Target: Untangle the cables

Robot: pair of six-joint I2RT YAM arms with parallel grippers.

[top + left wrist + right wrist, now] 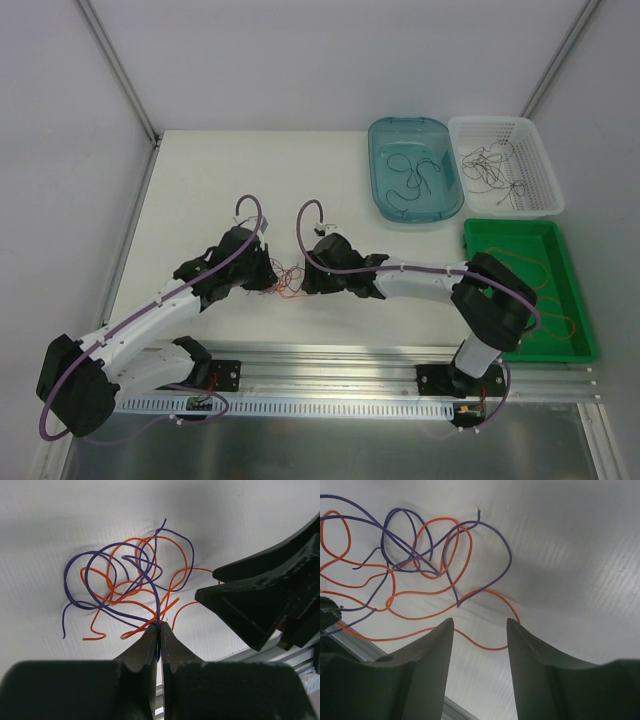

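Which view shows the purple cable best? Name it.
Left wrist: the purple cable loops fully in frame, one strand pinched in the shut left end effector. Right wrist crops it at the left edge; top external shows a tiny tangle.

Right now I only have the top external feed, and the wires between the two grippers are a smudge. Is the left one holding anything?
Observer: Yes. The left wrist view shows the left gripper shut on a purple wire, pinched right at its tip.
Operator: And the right one?
Observer: The right gripper is open and holds nothing. An orange wire lies on the table and shows through the gap between its fingers.
Operator: What colours are in there?
Observer: Up close only two show, purple and orange, looped through each other several times.
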